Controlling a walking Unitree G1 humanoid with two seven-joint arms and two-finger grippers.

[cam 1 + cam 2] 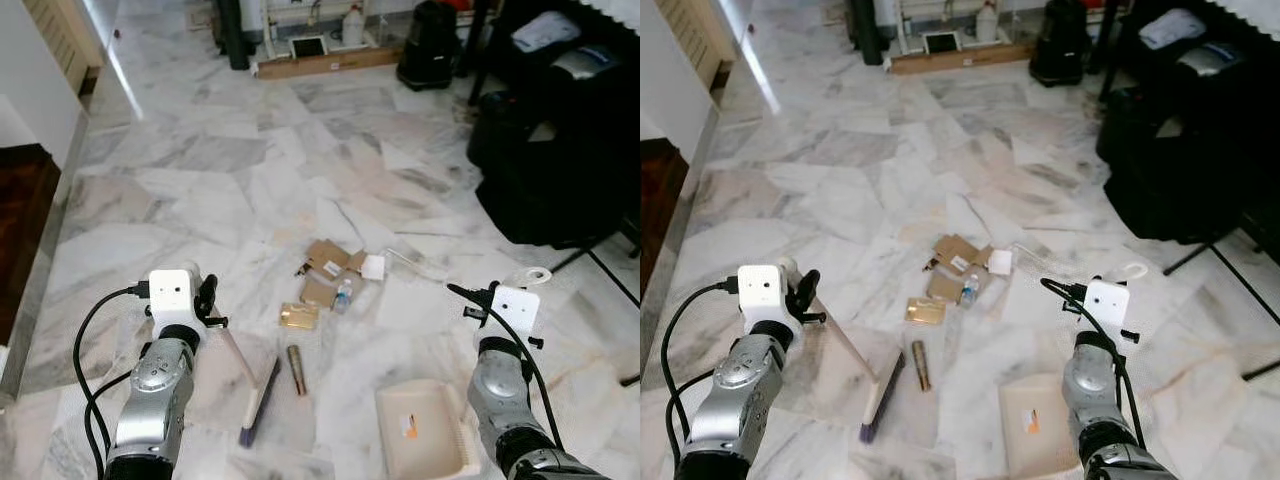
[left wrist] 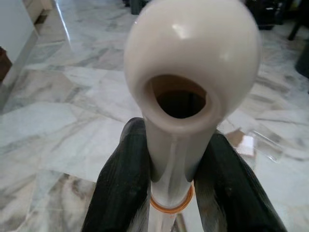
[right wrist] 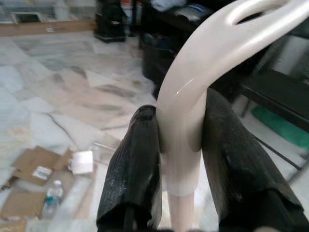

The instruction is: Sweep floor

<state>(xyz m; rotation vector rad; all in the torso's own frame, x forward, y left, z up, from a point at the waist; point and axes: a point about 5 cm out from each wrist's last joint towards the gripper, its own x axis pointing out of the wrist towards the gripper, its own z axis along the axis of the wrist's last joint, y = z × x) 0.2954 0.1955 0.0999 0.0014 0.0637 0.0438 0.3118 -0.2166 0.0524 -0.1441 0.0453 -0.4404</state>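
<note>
A marble floor [image 1: 200, 190] carries a litter pile [image 1: 330, 285] ahead. The left gripper [image 2: 176, 193] pinches the broom [image 1: 258, 400], bristles beside the litter. The right gripper [image 3: 181, 159] clamps the dustpan [image 1: 425, 430] handle. A hard stroke could scatter the small bottle [image 1: 343, 295] past the pan.

litter [image 1: 330, 280] ahead, centre | broom [image 1: 258, 400] left of dustpan [image 1: 425, 430] | bags [image 1: 550, 160] right

2 arms forward, jaws clamped
</note>
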